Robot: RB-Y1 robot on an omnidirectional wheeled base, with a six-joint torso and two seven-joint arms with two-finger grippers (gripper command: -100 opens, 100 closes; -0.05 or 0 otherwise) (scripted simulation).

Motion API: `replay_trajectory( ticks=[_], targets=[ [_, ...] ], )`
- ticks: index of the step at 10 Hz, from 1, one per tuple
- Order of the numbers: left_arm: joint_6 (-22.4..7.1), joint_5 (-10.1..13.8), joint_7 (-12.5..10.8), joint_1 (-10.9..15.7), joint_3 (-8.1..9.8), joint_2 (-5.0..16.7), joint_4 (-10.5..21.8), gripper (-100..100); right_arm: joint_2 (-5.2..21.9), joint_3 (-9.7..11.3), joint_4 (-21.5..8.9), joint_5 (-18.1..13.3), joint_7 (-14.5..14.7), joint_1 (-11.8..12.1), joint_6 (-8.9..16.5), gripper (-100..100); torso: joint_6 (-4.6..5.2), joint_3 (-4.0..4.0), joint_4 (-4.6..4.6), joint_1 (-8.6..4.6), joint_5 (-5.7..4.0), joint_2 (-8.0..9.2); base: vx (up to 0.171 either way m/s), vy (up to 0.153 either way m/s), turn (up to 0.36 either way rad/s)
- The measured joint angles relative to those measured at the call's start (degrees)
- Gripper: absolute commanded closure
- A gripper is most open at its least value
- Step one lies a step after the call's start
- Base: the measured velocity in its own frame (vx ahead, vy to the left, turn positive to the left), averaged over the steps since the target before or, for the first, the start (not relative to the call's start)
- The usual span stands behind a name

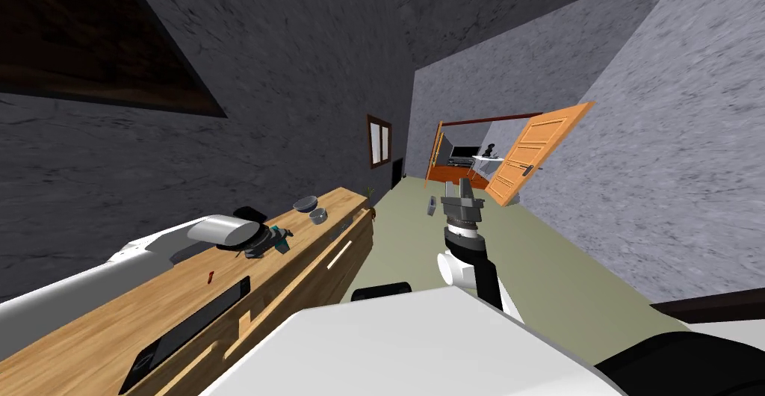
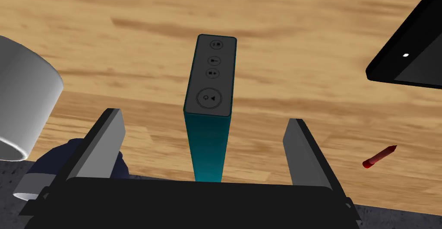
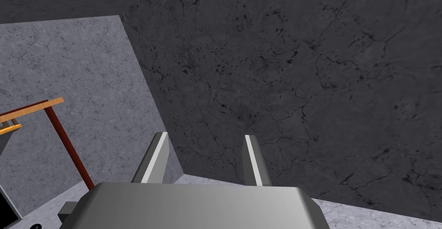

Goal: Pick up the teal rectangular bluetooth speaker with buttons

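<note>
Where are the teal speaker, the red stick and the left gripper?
teal speaker (image 2: 210, 73), left wrist view, button face.
red stick (image 2: 380, 156), left wrist view, middle.
left gripper (image 2: 203, 119), left wrist view, between fingertips.

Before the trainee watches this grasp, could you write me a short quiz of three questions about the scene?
1. True or false: the left gripper is shut on the teal speaker.
2. What lies on the wooden top near the speaker? A) a red crayon, B) a green apple, C) a blue book.
3. How many round buttons show on the speaker's dark face?
Key: 1 false; 2 A; 3 four.
</note>
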State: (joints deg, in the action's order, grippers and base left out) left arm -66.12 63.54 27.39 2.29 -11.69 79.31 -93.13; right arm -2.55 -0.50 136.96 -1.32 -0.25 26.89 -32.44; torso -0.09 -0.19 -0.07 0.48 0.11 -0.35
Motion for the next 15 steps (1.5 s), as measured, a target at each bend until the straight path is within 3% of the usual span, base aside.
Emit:
replay_trajectory(
  ticks=[3,6,7,8,15],
  targets=[
    [-3.1,5.17,0.93,0.91,-0.35,2.9,2.43,-100,0.0,0.0,0.0,0.0,0.0,0.0,0.0,0,-0.01,0.03,0.01,-0.03,0.01,0.06,0.074,0.108,-0.11],
    [-4.89,8.71,1.63,1.46,-0.56,4.78,4.17,-100,0.0,0.0,0.0,0.0,0.0,0.0,0.0,0,-0.03,0.1,0.04,-0.06,0.01,0.19,0.036,0.082,-0.049],
    [-4.99,8.83,1.65,1.47,-0.55,4.85,4.22,0,-0.01,0.0,0.0,0.0,0.0,0.0,0.0,0,-0.04,0.15,0.05,-0.24,-0.01,0.27,0.003,0.009,0.002],
    [-4.98,8.81,1.65,1.47,-0.55,4.84,4.22,-100,-0.01,0.01,0.0,0.0,0.0,0.0,0.0,0,-0.04,0.18,0.07,-0.38,-0.06,0.33,-0.068,0.028,-0.26],
    [-5.1,6.26,-0.88,2.67,-0.92,1.73,11.55,-100,-0.01,0.01,-0.01,0.0,0.0,-0.02,0.01,0,-0.03,0.43,0.17,-0.38,-0.06,0.75,-0.116,0.035,-0.252]
  ],
)
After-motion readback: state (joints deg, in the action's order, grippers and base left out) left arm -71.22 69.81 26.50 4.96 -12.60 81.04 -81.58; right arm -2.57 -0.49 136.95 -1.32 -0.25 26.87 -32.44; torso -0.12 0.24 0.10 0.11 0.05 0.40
